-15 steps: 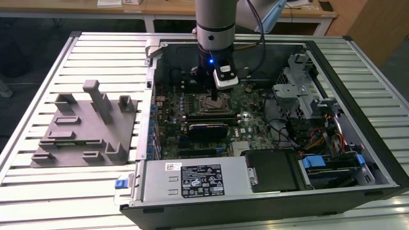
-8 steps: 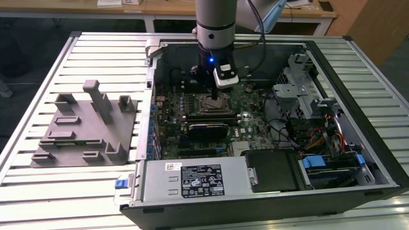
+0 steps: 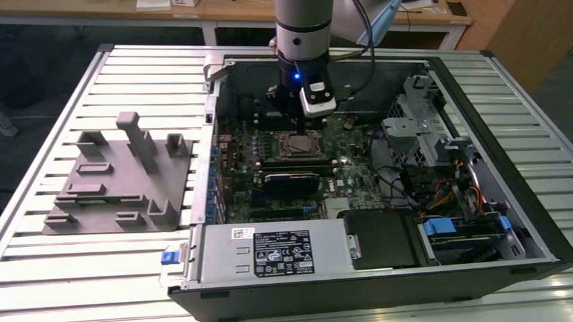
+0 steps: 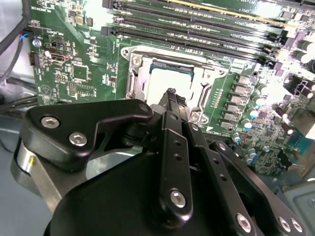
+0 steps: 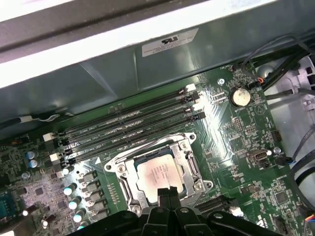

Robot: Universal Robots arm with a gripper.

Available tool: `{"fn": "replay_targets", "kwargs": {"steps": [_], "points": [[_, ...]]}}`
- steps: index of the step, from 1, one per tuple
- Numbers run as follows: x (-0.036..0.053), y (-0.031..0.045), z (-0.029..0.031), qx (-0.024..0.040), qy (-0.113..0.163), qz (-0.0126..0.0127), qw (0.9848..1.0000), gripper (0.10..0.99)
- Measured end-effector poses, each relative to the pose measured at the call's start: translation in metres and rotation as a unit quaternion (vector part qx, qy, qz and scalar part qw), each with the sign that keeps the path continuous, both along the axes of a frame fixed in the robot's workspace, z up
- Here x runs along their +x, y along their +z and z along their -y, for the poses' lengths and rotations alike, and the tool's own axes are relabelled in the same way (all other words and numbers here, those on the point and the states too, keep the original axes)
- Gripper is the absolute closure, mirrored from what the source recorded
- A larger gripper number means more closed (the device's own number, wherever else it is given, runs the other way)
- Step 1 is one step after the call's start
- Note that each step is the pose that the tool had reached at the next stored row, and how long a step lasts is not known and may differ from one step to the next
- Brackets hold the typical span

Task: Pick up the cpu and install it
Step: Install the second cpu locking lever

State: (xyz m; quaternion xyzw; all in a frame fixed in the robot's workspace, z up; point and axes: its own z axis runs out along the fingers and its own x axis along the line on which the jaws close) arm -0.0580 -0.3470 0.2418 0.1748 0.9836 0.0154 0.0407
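Looks like your cpu [image 5: 158, 173] is already sitting in the socket [image 5: 156, 169], end effector [image 5: 169, 192] fingers together just above it, holding nothing.

— Where's the arm [image 3: 302, 27] standing?

— In the exterior view it drops straight down from above, a grey and black column, vertical all the way to the wrist.

— Anything on the wrist?

— A blue light glows on its front face, and a white camera block [image 3: 318, 99] is strapped to the side toward the exterior view's right.

— And the gripper [image 3: 288, 118]?

— Black, pointing straight down, low beneath the wrist. In the second wrist view [image 4: 171, 94] its linkage arms run forward and the jaws meet in a narrow tip, pressed together with no gap. The first wrist view [image 5: 167, 192] shows the same: two dark tips side by side, touching.
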Motion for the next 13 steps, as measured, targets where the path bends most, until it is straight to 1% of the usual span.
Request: {"fn": "replay_targets", "kwargs": {"steps": [6,10,13], "points": [[0.0001,0.0000,0.0000,-0.0006,0.000,-0.0002,1.0000,0.980],[0.0006,-0.0002,0.0015,-0.0073,0.000,-0.0031,1.0000,0.980],[0.0009,-0.0008,0.0052,-0.0110,0.000,-0.0045,0.9999,0.980]]}}
